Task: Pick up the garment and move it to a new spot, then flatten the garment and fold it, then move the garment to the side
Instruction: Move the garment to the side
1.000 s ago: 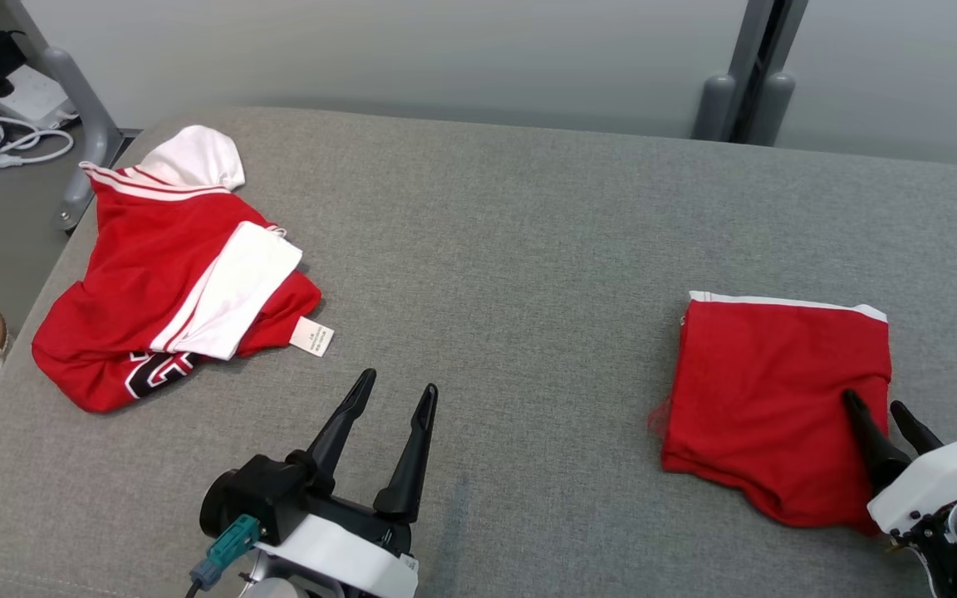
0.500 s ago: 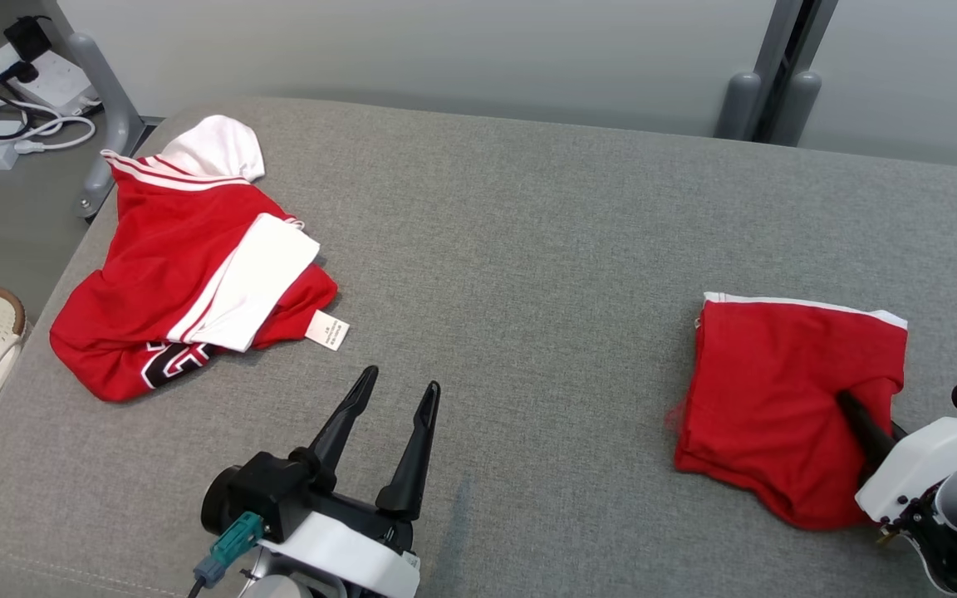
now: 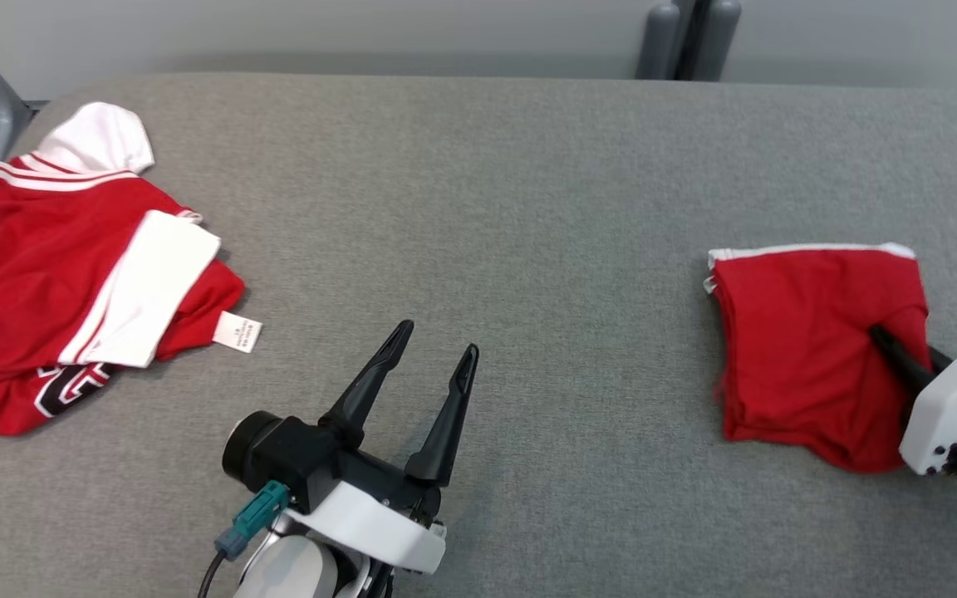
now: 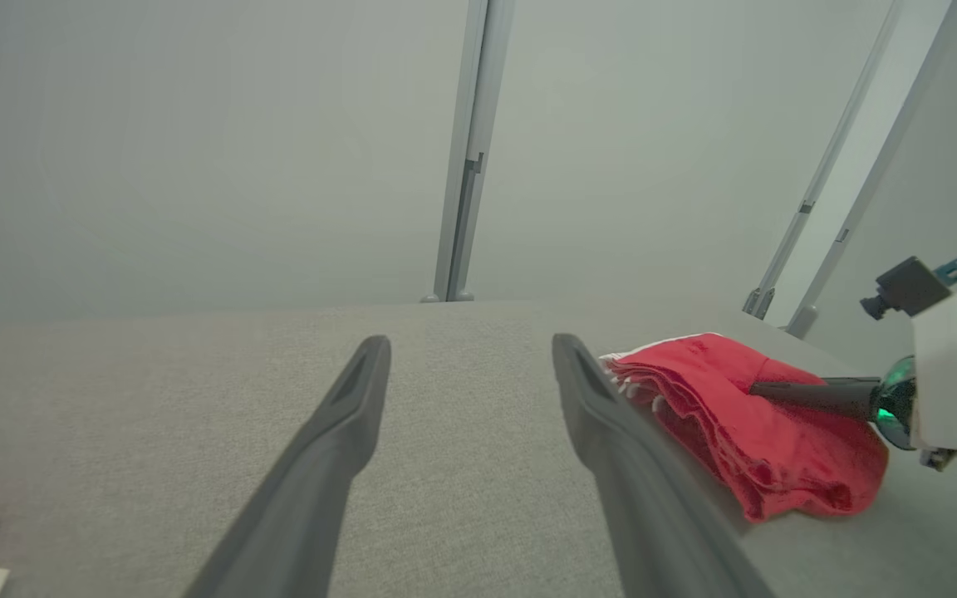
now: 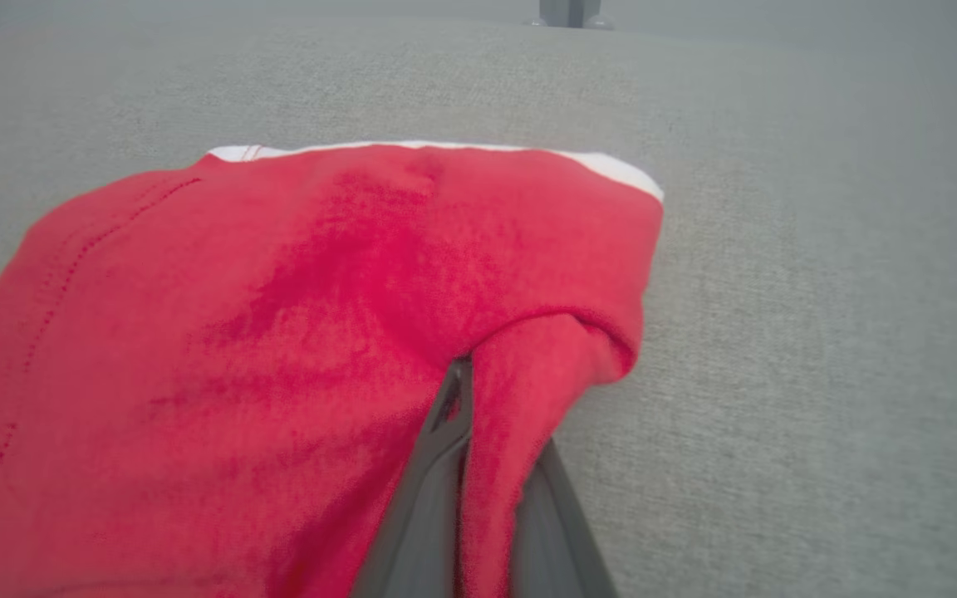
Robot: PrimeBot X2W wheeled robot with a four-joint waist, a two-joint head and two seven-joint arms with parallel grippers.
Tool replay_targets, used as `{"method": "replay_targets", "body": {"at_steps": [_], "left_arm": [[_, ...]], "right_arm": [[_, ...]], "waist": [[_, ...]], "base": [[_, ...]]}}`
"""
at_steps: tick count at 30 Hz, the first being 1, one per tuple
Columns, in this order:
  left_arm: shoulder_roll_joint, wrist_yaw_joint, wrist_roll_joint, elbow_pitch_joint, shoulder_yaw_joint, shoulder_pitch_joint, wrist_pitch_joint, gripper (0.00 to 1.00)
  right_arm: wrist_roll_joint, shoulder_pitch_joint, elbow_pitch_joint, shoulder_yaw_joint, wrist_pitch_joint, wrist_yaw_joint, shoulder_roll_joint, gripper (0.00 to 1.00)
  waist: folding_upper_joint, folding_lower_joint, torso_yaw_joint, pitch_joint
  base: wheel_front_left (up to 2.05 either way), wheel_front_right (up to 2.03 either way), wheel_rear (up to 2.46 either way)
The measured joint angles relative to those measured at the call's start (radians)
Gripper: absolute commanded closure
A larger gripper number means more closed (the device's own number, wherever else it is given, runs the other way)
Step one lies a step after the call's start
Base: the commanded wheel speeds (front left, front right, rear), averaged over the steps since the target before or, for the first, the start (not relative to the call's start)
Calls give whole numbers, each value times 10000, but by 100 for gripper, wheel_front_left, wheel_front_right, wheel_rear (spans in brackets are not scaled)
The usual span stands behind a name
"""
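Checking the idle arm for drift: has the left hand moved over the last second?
Yes. Judged against the white tag on the crumpled jersey, the left hand has shifted right and slightly forward, away from the tag; the camera turned too.

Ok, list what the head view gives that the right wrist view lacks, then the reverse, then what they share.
Head view: the crumpled red and white garment at the left, its label, and the left gripper, jaws open. Right wrist view: a fold of red cloth pinched between the shut jaws of the right gripper. Shared: the folded red garment, that gripper, the grey surface.
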Motion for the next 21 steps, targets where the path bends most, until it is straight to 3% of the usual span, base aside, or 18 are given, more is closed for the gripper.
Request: {"method": "replay_targets", "body": {"at_steps": [12,21], "left_arm": [[-6,-173,640,-167,-1011,-1864,0,0],[-8,-249,1114,-169,-1603,-3034,-2,0]], "right_arm": [[-865,-2722,665,1035,-1256,0,-1810,100],[-2132,-4406,1854,1325,-1567,2,-2608,100]], "waist": [[0,0,-1381,2300],[0,0,-2116,4199]], "base": [[0,0,0],[0,0,0]]}}
